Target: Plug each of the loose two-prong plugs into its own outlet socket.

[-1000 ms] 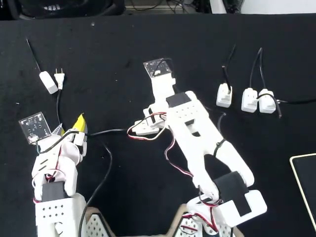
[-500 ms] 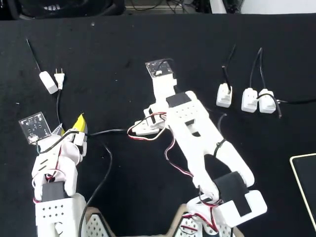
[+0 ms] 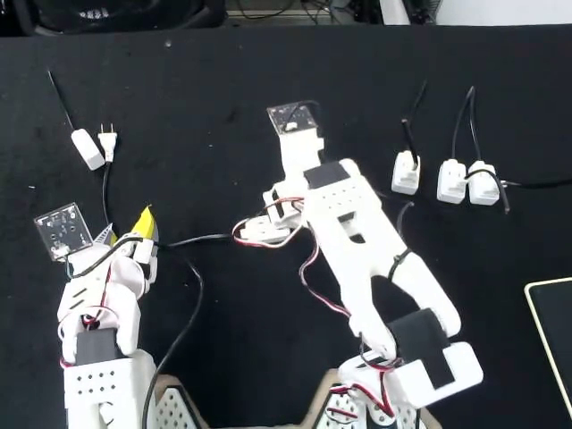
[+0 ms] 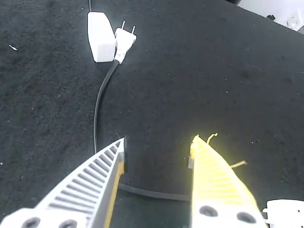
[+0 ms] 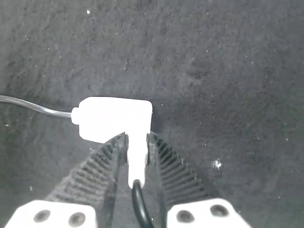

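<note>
No words, numbers or signs can be read. In the high view a board point(image 3: 63, 231) at 9 o'clock and a second board point(image 3: 293, 118) at 12 o'clock carry marks too small to make out. The plug point(image 3: 108, 143) and socket point(image 3: 88, 149) at 10 o'clock show plain white.

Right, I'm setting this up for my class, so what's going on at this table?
The right end effector is shut on a white plug, held up against a white outlet socket mid-table. The prongs are hidden, so I can't tell whether it is fully seated. The left end effector is open and hovers over a black cable. Beyond it, a second two-prong plug lies loose beside a second white socket, prongs bare, not yet plugged in.
</note>
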